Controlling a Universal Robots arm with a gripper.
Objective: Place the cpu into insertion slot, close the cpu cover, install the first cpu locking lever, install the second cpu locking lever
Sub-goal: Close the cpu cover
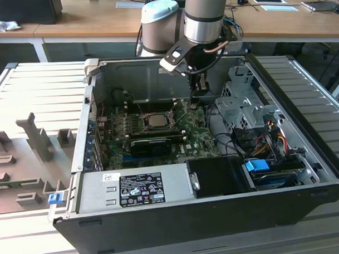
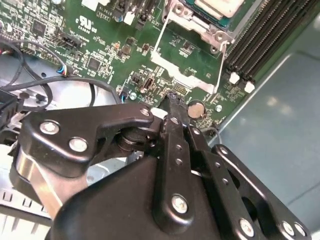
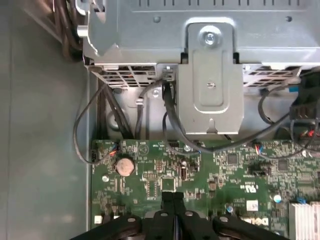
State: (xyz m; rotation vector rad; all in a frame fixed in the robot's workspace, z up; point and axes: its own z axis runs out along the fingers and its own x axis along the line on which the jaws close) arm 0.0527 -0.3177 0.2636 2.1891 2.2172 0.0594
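One square cpu [image 1: 155,121], flat with a pale silver-grey top, sits on the motherboard [image 1: 197,134], while the gripper [image 3: 173,195], fingers pressed together and empty, hangs above that board.

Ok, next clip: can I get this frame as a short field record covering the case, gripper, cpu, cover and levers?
scene: open computer case lying on its side, motherboard exposed
gripper: shut, nothing seen between the fingers, tips just over the motherboard beside the coin cell battery
cpu: lying flat in the board, apart from the gripper, toward the exterior view's left
cpu cover: appears raised open, tilted up off the cpu
locking levers: thin wires beside the cpu cover; latched or not, cannot tell
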